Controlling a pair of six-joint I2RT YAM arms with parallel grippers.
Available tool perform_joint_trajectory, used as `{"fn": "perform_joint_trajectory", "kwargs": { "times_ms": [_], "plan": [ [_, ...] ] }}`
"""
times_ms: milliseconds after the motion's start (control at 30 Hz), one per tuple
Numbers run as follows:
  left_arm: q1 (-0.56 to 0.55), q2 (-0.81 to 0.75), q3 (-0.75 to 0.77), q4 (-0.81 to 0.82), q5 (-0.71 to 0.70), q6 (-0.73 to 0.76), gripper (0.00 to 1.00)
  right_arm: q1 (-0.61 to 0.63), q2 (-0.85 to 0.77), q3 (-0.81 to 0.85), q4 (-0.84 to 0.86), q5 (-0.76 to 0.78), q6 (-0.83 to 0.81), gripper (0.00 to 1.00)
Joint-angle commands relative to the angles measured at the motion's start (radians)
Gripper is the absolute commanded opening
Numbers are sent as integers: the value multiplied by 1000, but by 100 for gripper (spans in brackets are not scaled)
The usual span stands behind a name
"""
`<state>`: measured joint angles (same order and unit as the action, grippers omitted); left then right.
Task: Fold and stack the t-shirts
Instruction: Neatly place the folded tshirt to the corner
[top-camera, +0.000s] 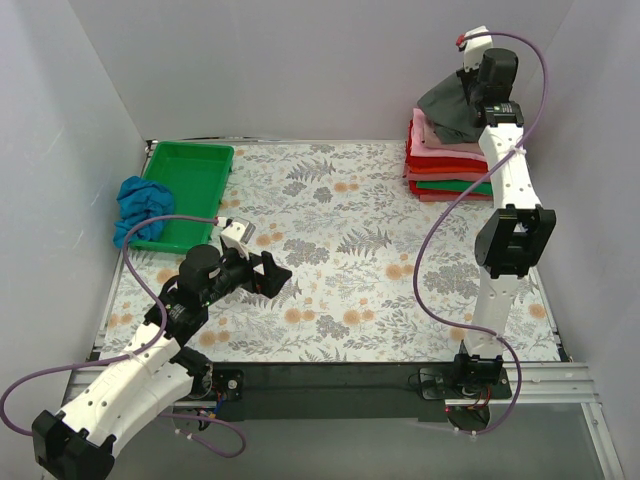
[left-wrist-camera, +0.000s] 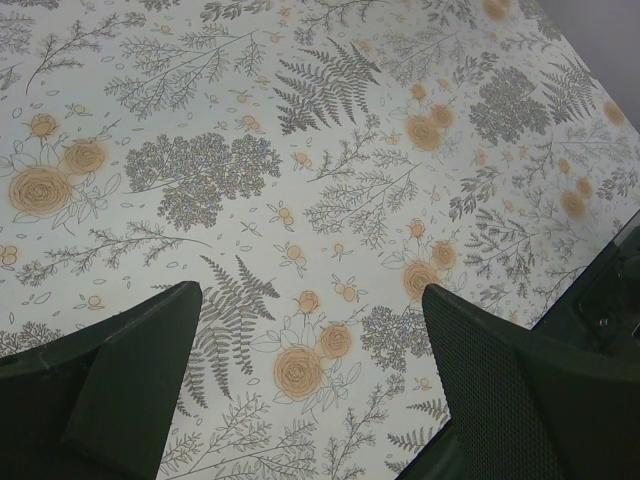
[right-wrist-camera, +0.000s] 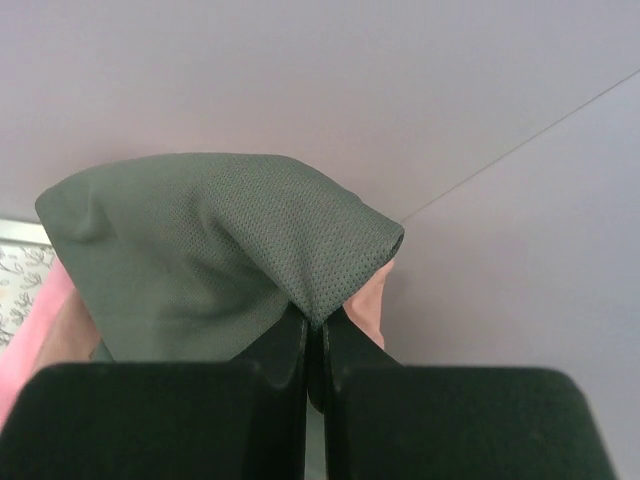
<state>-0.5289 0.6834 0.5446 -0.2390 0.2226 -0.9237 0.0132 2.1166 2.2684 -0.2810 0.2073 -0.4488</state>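
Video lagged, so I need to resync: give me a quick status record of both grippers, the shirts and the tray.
left gripper: open, empty, above the tablecloth
right gripper: shut on dark grey shirt, over the stack
stack: folded pink, red and green shirts, far right corner
blue shirt: crumpled, at left edge of green tray

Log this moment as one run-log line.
left gripper open, empty | right gripper shut on grey t-shirt atop stack | blue t-shirt unfolded at tray

The worktop (top-camera: 340, 300) is pale, printed with grey ferns and orange flowers. The tray (top-camera: 190, 178) is bright green, the loose shirt (top-camera: 140, 205) plain blue. The stack (top-camera: 448, 170) shows pink, red and green layers; the top shirt (top-camera: 448, 108) is charcoal.
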Motion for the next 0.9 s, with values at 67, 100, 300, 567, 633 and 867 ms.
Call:
{"fn": "perform_joint_trajectory", "kwargs": {
  "times_ms": [67, 100, 300, 567, 633, 867],
  "plan": [
    [6, -1, -6, 15, 14, 5, 92, -2, -23, 0, 85, 26, -5, 1],
    [4, 1, -6, 15, 12, 5, 92, -4, -29, -1, 86, 24, -1, 1],
    [6, -2, -8, 17, 15, 5, 92, -2, -72, -3, 83, -11, 24, 1],
    [4, -5, -6, 15, 17, 6, 92, 33, -158, -13, 82, -40, 28, 1],
    [4, -7, -6, 17, 18, 6, 92, 50, -178, -12, 80, -42, 28, 1],
    [4, -13, -6, 15, 21, 8, 92, 94, -214, -17, 78, -34, 22, 1]
  ]
}}
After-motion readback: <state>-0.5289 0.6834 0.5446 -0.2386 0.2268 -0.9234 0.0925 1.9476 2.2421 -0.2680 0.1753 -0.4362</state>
